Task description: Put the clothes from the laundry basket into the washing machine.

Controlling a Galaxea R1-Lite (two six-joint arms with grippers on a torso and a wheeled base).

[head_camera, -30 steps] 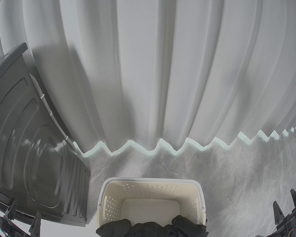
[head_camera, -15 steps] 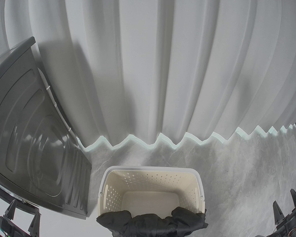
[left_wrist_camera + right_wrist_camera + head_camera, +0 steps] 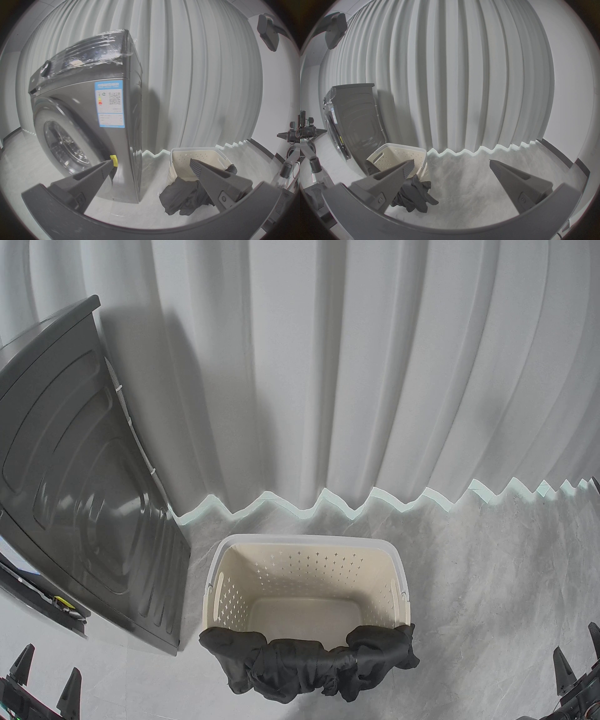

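**View shifted: basket and garment whole in frame, both claws empty**

Over the last second the whole head view has shifted. We read this as a move of the camera, not of the things. The washing machine [image 3: 81, 490] now takes up more of the left of the frame. The laundry basket [image 3: 306, 540] sits higher, at lower centre, and the bottom edge no longer cuts it off. We judge that the robot is still lining itself up and that no pick has begun.

Left to right in the head view:

- **Left claw** [image 3: 49, 671], lower left corner: its fingers stand apart and hold nothing. It is below the machine's side panel and well apart from the basket.
- **Washing machine door:** in the left wrist view the machine's round door [image 3: 64, 145] appears shut, so we expect it must be opened before loading.
- **Dark garment** [image 3: 306, 668], lower centre: it hangs over the basket's near rim, bunched along it and spilling outside toward the bottom edge. The basket floor behind it looks bare.
- **Curtain and floor:** the white curtain [image 3: 350, 365] fills the upper frame, and the grey floor [image 3: 500, 577] lies beneath it.
- **Right claw** [image 3: 578, 652], lower right corner: it is likewise spread and empty, and well apart from the garment.

The garment lies between the two claws, roughly level with them in the frame, and neither touches it
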